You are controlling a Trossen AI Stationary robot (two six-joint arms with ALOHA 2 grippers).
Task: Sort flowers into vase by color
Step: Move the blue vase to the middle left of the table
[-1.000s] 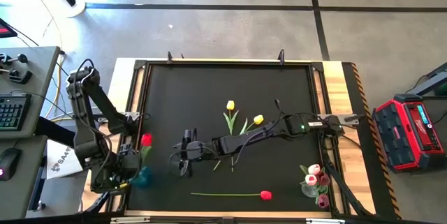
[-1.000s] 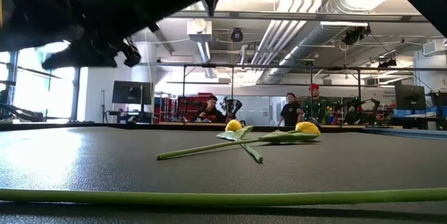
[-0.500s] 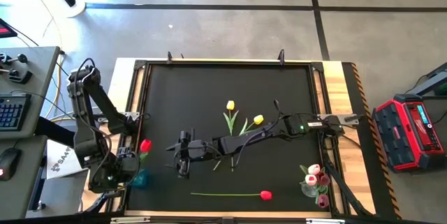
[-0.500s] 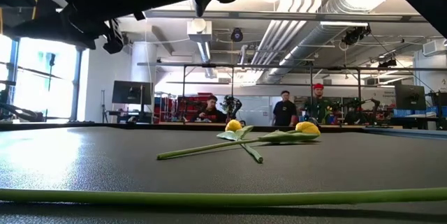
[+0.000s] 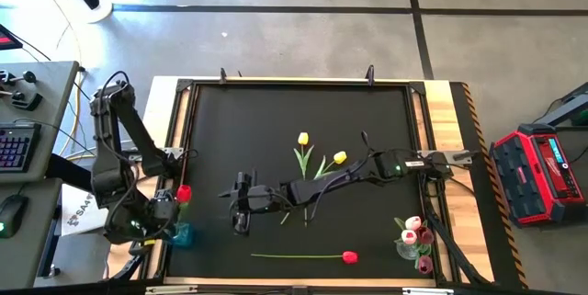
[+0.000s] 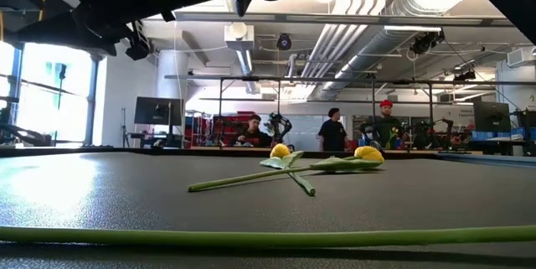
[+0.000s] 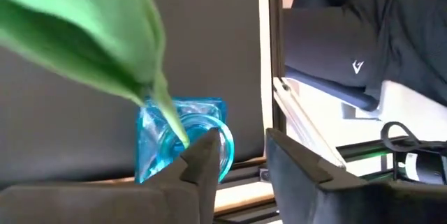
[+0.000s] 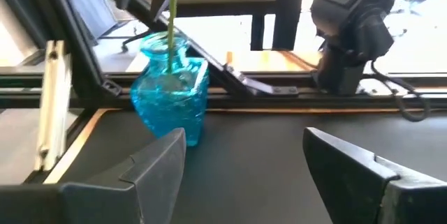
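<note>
Fingers of the left gripper (image 7: 234, 165) stand parted around nothing, just above the blue glass vase (image 7: 181, 140), where the red tulip (image 5: 184, 193) stands with its stem in the neck. The right gripper (image 8: 244, 158) is wide open and empty, facing that vase; two yellow tulips (image 5: 317, 157) lie behind it, another red tulip (image 5: 303, 256) to its side.

A white V-shaped logo (image 7: 357, 66) stands on a person's dark clothing in the left wrist view. In the high view, a white sheet (image 5: 75, 212) beside the left arm's base carries dark letters that begin "S4"; the rest is covered. The red tool case (image 5: 537, 174) at the right has a white brand mark, too small to read.
</note>
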